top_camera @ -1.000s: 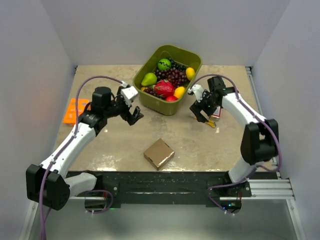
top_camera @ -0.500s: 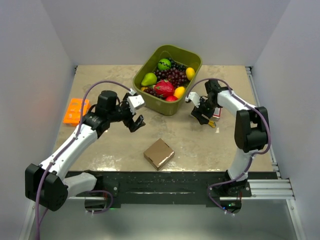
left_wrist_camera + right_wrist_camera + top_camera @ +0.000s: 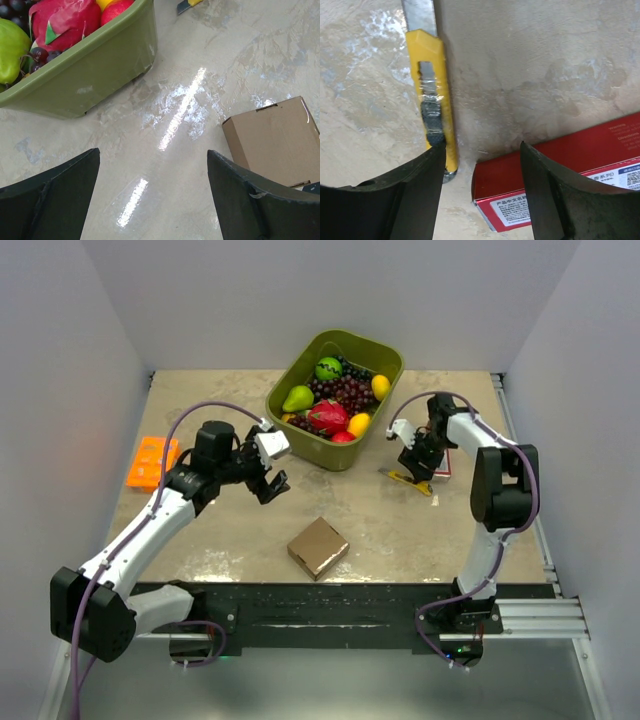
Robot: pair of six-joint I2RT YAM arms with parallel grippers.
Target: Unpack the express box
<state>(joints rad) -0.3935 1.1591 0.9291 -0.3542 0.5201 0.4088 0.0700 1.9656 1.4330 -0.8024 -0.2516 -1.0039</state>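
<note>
The express box (image 3: 318, 547), a small brown cardboard box, lies shut near the table's front centre. It also shows at the right edge of the left wrist view (image 3: 275, 140). My left gripper (image 3: 272, 485) is open and empty, above the table behind and left of the box (image 3: 152, 152). My right gripper (image 3: 415, 468) is open and low over the table at the right (image 3: 482, 145). A yellow utility knife (image 3: 432, 85) lies by its left finger and a slim red packet (image 3: 560, 165) by its right finger. It holds nothing.
A green tub (image 3: 312, 452) full of fruit stands at the back centre, its wall close in the left wrist view (image 3: 100, 65). An orange tray (image 3: 152, 460) lies at the left edge. The knife (image 3: 412, 482) and red packet (image 3: 440, 462) lie right of the tub.
My left gripper moved a little right and toward the box, then stopped. My right gripper shifted right and turned, and now stands over the knife and red packet.
</note>
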